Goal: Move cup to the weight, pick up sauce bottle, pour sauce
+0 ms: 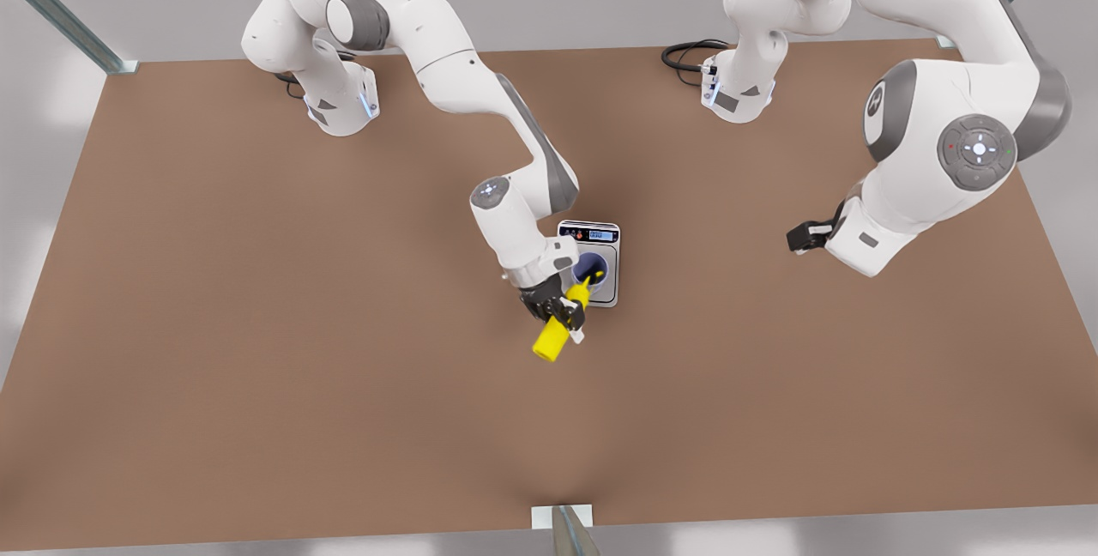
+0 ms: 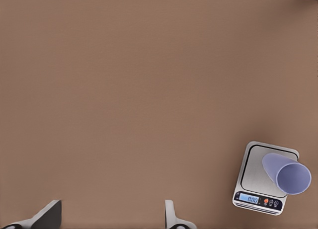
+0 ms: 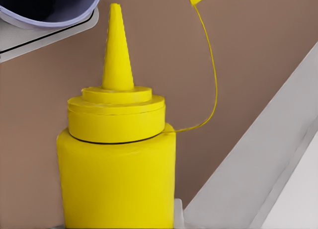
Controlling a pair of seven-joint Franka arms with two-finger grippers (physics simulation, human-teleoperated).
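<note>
The lavender-blue cup (image 1: 590,267) stands on the steel plate of the silver weight (image 1: 607,285) in the middle of the table. My right gripper (image 1: 562,311) is shut on the yellow sauce bottle (image 1: 552,338), which is tilted with its nozzle over the cup's rim. In the right wrist view the sauce bottle (image 3: 117,174) points its nozzle toward the cup (image 3: 49,5) on the weight (image 3: 30,38), and its cap hangs off on a thin tether. My left gripper (image 2: 112,211) hangs open high above the table, far from the cup (image 2: 288,173) and weight (image 2: 256,174).
The brown table (image 1: 257,324) spreads wide around the weight. Both arm bases stand at its far edge, with a black cable (image 1: 686,54) beside one. A metal post (image 1: 562,530) rises at the near edge.
</note>
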